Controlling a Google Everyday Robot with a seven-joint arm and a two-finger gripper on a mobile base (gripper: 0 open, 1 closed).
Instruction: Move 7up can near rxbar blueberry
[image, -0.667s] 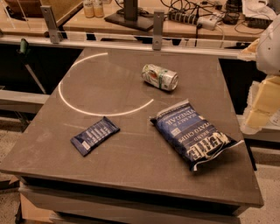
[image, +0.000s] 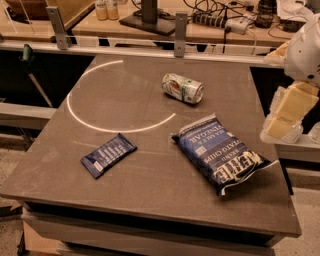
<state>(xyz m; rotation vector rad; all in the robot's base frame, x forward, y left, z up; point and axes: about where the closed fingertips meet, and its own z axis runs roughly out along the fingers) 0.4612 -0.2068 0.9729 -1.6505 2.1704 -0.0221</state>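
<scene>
The 7up can (image: 183, 88) lies on its side on the far middle of the brown table (image: 125, 115), white and green with silver ends. The rxbar blueberry (image: 108, 154) lies flat near the front left, a small dark blue wrapper with white lines. My gripper (image: 285, 117) hangs at the right edge of the view, off the table's right side, well to the right of the can and holding nothing that I can see.
A large blue potato chip bag (image: 222, 152) lies on the table's right front, between the can and the front edge. A pale arc of light (image: 80, 117) curves across the tabletop. A bench with cables and bottles (image: 210, 20) stands behind.
</scene>
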